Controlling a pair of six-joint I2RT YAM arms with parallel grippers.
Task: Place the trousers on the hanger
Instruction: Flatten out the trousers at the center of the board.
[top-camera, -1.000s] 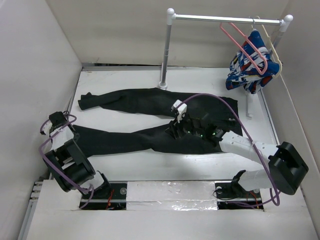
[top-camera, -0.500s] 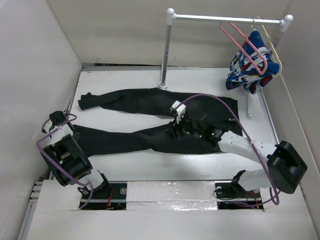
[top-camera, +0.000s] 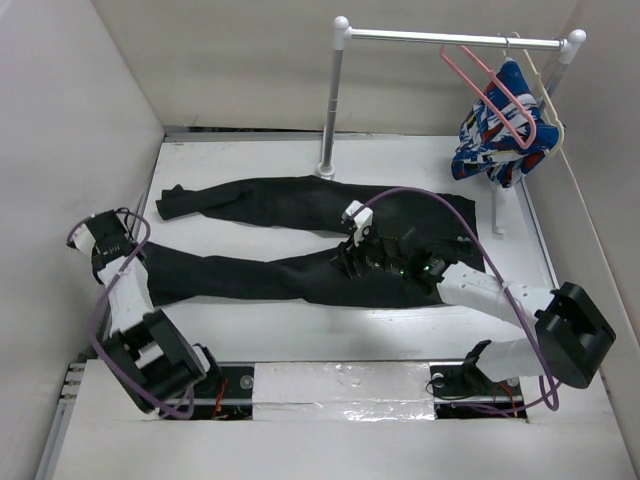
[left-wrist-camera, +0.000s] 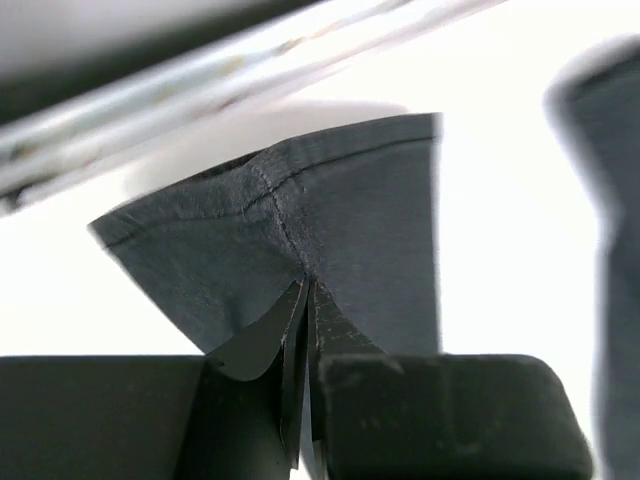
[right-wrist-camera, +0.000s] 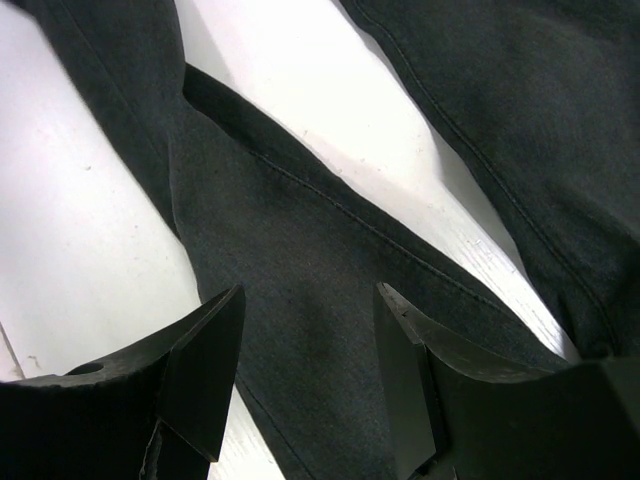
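Black trousers (top-camera: 270, 278) lie flat on the white table (top-camera: 250, 330), with both legs pointing left. The left gripper (top-camera: 108, 248) is closed tight on the end of the near leg, and the cloth is pinched between its fingers (left-wrist-camera: 262, 345). The right gripper (right-wrist-camera: 310, 300) hangs partly open over the middle of the near leg, holding nothing. The pink hanger (top-camera: 478, 97) hangs on the rail (top-camera: 450, 38) at the back right, well apart from the trousers.

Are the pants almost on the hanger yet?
Not nearly. The trousers lie spread on the table. The left gripper pinches one leg's hem; the right gripper hovers open over the middle. The hanger hangs on the rail, so lifting and draping the trousers over it is all left.
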